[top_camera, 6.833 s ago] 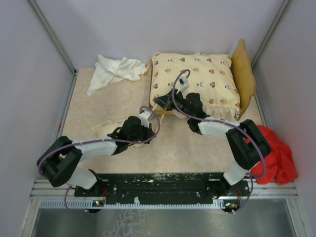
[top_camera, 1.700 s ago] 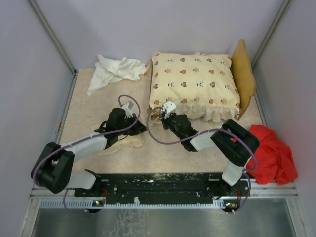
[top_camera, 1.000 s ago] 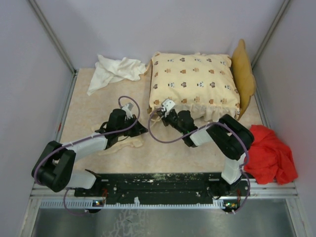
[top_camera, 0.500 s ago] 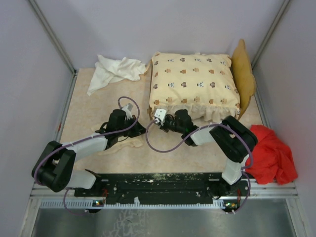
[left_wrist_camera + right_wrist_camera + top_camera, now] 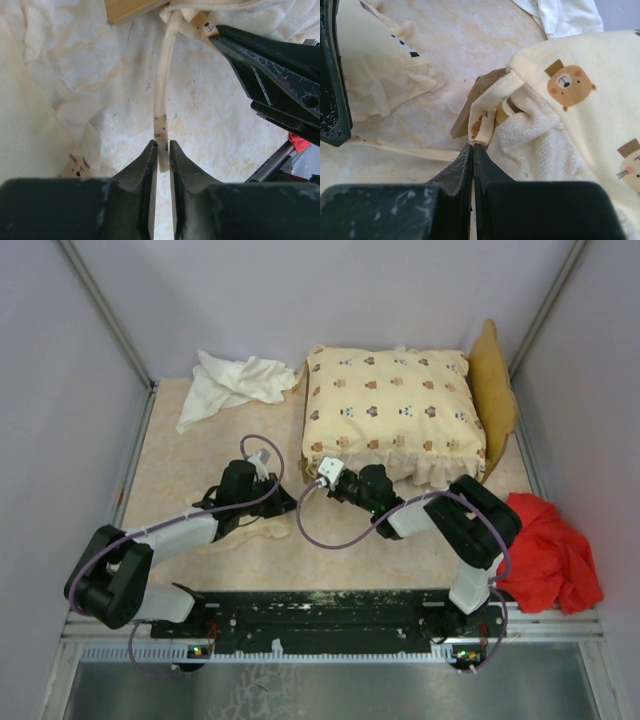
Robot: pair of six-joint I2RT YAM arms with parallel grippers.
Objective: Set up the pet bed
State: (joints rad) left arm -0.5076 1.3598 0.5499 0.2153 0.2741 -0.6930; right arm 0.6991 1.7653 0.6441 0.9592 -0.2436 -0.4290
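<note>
Grasping one cream strap (image 5: 161,107) — left pincer (image 5: 161,152) and clenched right pincer (image 5: 472,150) — beside the cushion (image 5: 392,410) corner.

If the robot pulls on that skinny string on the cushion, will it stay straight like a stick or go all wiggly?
Probably wiggly. The string looks like a thin flat fabric tie, held up off the table between the two grippers. It likely weighs almost nothing, so the left hand could hold it up easily. Being so thin, it might slip out of a loose pinch.

Open beige tabletop (image 5: 190,465) lies left of the cream animal-print cushion (image 5: 390,405), though a thin cream strap (image 5: 162,107) stretches taut between the two black grippers, blocking passage there.
</note>
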